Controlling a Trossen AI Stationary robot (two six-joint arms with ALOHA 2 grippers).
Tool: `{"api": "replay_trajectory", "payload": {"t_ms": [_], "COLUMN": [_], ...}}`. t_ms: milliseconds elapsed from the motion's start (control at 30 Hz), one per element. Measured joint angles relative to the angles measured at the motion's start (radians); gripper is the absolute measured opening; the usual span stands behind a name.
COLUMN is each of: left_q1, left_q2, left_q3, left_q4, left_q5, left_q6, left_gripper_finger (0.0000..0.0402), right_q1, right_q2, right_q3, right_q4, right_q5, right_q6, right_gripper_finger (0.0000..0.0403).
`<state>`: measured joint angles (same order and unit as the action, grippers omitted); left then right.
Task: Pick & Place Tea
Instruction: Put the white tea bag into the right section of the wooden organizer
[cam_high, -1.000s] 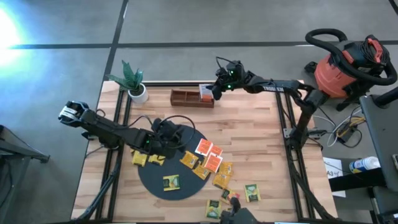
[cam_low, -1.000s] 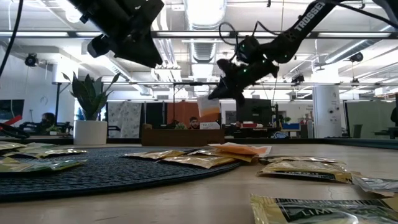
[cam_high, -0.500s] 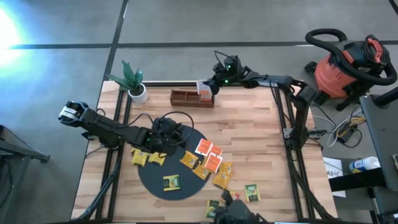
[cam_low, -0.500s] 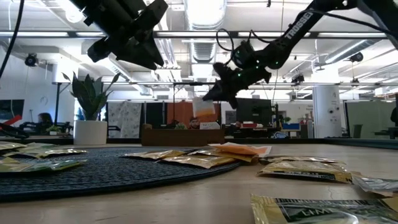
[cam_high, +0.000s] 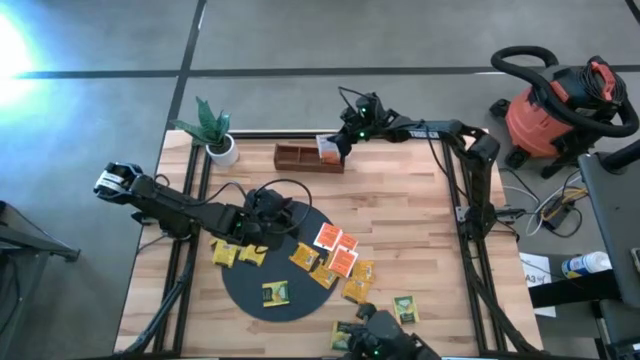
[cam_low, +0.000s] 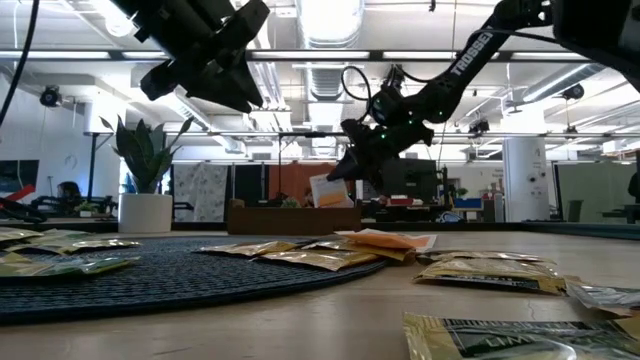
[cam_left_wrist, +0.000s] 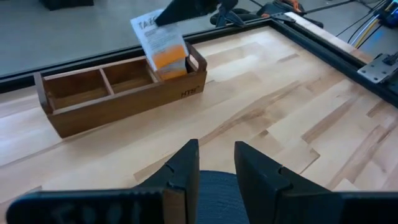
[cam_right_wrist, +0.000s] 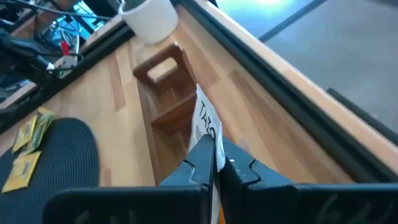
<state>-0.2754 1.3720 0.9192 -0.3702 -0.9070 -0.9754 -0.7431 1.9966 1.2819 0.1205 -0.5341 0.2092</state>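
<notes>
High view: right gripper clamps orange-white tea packet over brown wooden compartment tray at table's far edge; left gripper parted above black round mat.

I count one wooden tray, one black round mat, one potted plant, two arms.

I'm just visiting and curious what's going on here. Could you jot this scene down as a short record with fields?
Right end effector: shut on an orange tea packet, over the end compartment of the wooden tray
Left end effector: fingers apart, empty, over the black mat
Loose packets: yellow, orange and green, on mat and table
Potted plant: table corner
</notes>
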Motion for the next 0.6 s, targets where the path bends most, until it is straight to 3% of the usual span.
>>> {"api": "replay_trajectory", "payload": {"t_ms": [600], "left_q1": [0.006], "left_q2": [0.0], "left_q3": [-0.025], "left_q4": [-0.005], "left_q5": [-0.003], "left_q6": [-0.014], "left_gripper_finger": [0.0099], "right_q1": [0.001], "right_q2": [0.0], "right_q3": [-0.042], "right_q4": [-0.066], "right_q5": [0.022], "right_q6": [-0.004], "right_gripper_finger": [0.0009]}}
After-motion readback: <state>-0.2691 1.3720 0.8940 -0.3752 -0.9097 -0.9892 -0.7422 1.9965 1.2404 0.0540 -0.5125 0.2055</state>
